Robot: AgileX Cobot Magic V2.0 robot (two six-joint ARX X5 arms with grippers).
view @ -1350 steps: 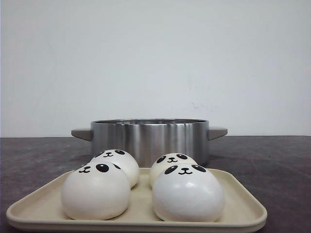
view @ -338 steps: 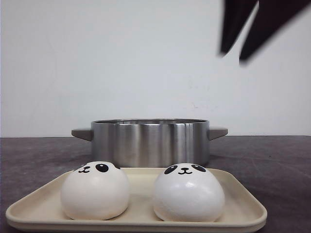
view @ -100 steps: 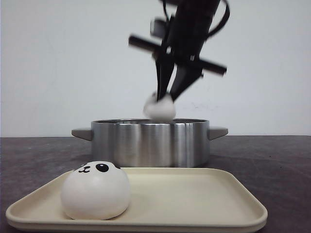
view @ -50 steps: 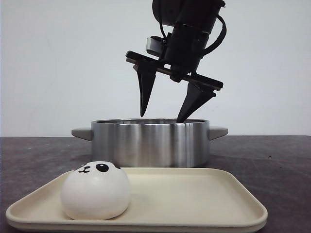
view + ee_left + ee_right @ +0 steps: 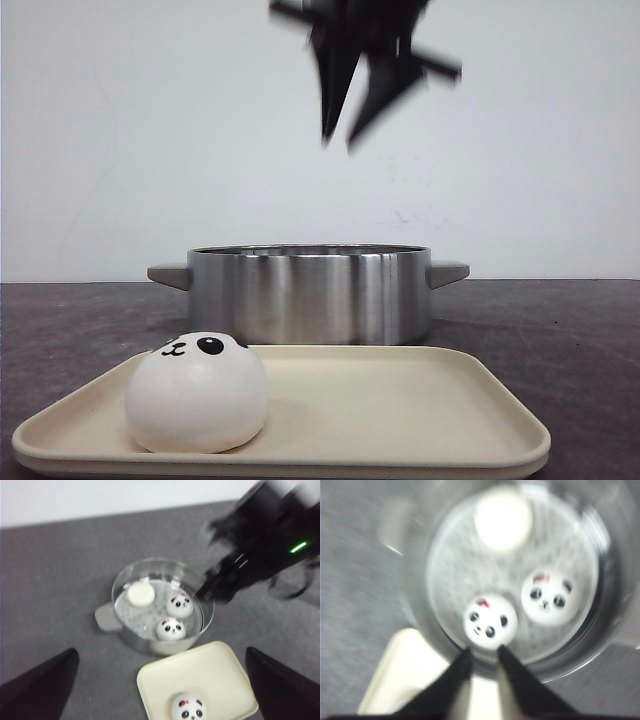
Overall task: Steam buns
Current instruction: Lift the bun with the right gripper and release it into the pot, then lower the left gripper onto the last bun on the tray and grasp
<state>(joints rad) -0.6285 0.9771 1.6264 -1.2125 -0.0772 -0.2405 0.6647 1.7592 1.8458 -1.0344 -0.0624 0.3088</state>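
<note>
Half a sec ago the right gripper (image 5: 340,135) hung just over the steamer pot (image 5: 308,292) w/ its fingers spread wide and nothing between them. Now it's up near the top of the front view, blurred w/ motion, fingers drawn close w/ only a narrow gap, still nothing held. A sec ago it had a bun pinched over the pot rim; that bun's gone from the fingers. Tray (image 5: 420,400) is unchanged since then: one bun on tray (image 5: 197,394) at its left end, face up and toward the camera. 13 secs back the tray carried all four.

No brand, label or writing readable anywhere. Only marks are the panda faces; the wrist views show a small red spot above the eyes.

The front view sees only the pot's outer wall and side handles, nothing inside. Left wrist view looks down into it: three buns on the perforated insert, two face-up (image 5: 172,628) (image 5: 180,604) and near each other, one plain-side bun (image 5: 140,594) set apart w/ no face showing. The right wrist view shows the same three, blurry. Left wrist view also shows the tray just beside the pot on the grey table (image 5: 60,585).

Left gripper (image 5: 160,690) hangs high over pot and tray, its dark fingers (image 5: 42,682) at the frame's corners, well apart, holding nothing.
</note>
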